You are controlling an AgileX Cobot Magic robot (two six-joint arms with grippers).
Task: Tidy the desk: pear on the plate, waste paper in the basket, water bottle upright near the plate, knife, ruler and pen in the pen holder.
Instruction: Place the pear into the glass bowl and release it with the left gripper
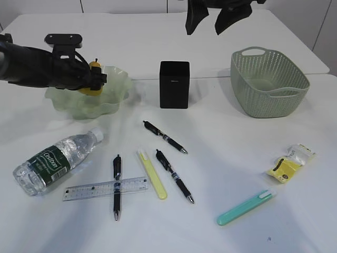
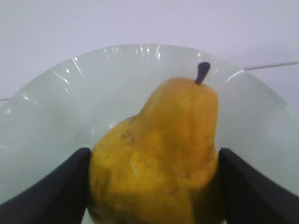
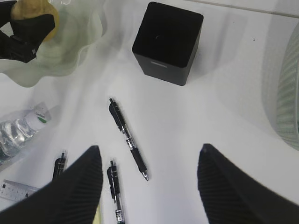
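My left gripper (image 1: 95, 78) is opening around the yellow pear (image 2: 159, 154) over the pale green wavy plate (image 1: 113, 100); its jaws are on both sides of the pear in the left wrist view (image 2: 154, 168). My right gripper (image 1: 210, 20) is open and empty, high above the back of the table (image 3: 149, 158). The water bottle (image 1: 55, 161) lies on its side at the front left. A clear ruler (image 1: 105, 188), three black pens (image 1: 165, 137) and a yellow knife (image 1: 152, 174) lie in front of the black pen holder (image 1: 174, 84). A yellow-white waste wrapper (image 1: 289, 162) lies at the right.
The green slotted basket (image 1: 268, 81) stands at the back right. A teal pen-like stick (image 1: 245, 207) lies at the front right. One pen (image 1: 117, 186) lies across the ruler. The table's back edge runs behind the plate and holder.
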